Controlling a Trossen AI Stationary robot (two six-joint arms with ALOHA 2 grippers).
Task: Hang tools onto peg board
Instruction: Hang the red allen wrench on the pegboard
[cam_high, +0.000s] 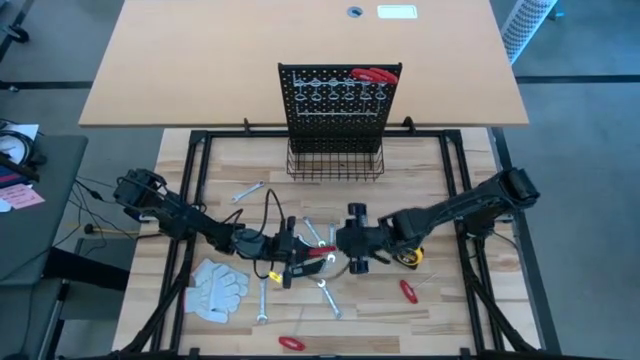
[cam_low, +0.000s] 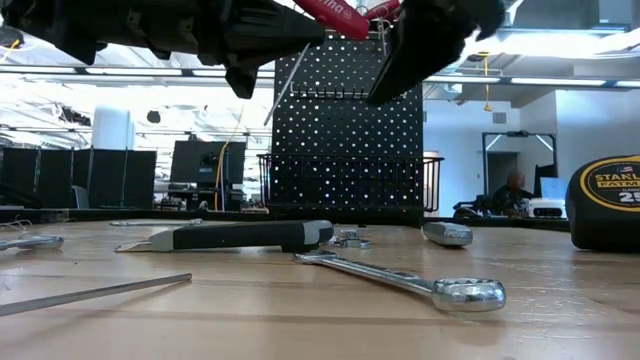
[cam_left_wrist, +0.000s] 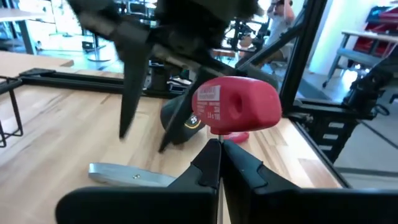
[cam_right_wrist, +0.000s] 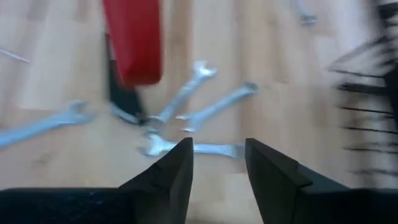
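My left gripper (cam_high: 298, 252) (cam_left_wrist: 219, 158) is shut on a red-handled tool (cam_high: 318, 252) (cam_left_wrist: 239, 106) (cam_low: 340, 15) held above the middle of the table. My right gripper (cam_high: 343, 245) (cam_right_wrist: 219, 155) stands open just to the right of the red handle (cam_right_wrist: 132, 43), slanting down, with nothing between its fingers. The peg board (cam_high: 340, 95) (cam_low: 350, 140) stands upright at the table's far side, with a red tool (cam_high: 375, 75) hanging near its top right. Several silver wrenches (cam_high: 325, 290) (cam_right_wrist: 205, 109) lie flat on the table under the grippers. My left gripper pinches the tool between its two fingers, right beneath the red handle (cam_left_wrist: 217, 134); the fingertips hide the pinched part. The fingers come level from the table's left. The tool is lifted clear of the table, its red handle beyond the fingertips.
A black wire basket (cam_high: 335, 162) runs along the board's base. A yellow-black tape measure (cam_high: 410, 256) (cam_low: 610, 205) sits by the right arm, white gloves (cam_high: 217, 288) at the near left. A grey knife (cam_low: 240, 235), a wrench (cam_low: 420, 285) and red tools (cam_high: 408, 291) lie around.
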